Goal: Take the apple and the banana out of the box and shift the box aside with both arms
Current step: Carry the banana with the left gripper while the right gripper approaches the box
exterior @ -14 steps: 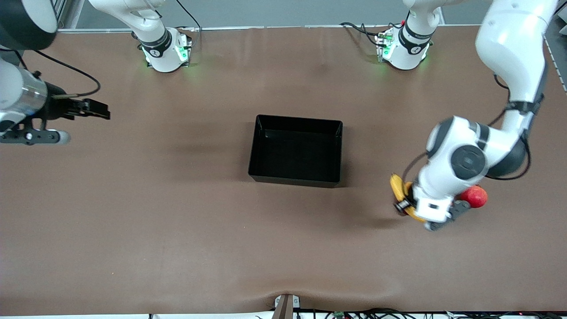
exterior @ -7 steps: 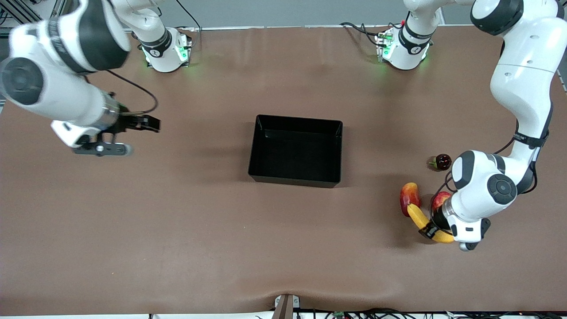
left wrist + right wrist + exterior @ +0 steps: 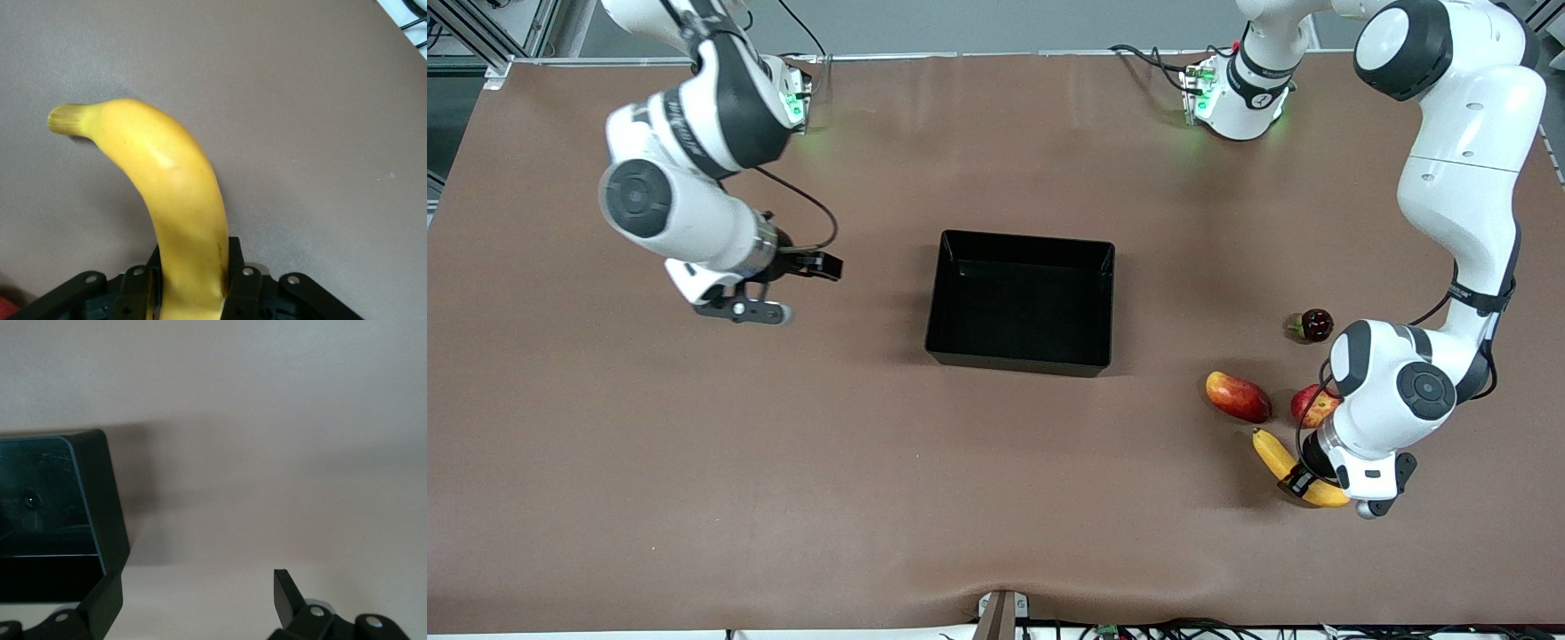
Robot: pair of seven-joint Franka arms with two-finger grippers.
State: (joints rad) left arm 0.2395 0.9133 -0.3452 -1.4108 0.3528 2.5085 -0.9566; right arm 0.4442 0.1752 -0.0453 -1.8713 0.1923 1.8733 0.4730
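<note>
Yellow and soft-skinned, the banana [image 3: 1294,468] sits clamped in the left pincer [image 3: 1303,480] around its middle, low over the desk [image 3: 783,498] beside the apple [image 3: 1312,404]; it would likely bruise under a hard squeeze. Both fruits are out of the box [image 3: 1021,300], which stands empty mid-desk. Its glossy black plastic looks light, stiff and slippery, best pinched at the low walls. The right pincer [image 3: 818,266] hangs wide open, empty, beside the box.

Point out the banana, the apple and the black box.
banana [image 3: 1272,452]: front view, on its bare yellow end that shows beside the left arm.
apple [image 3: 1310,404]: front view, on its visible red side.
box [image 3: 1021,363]: front view, on the wall nearest the camera.
</note>
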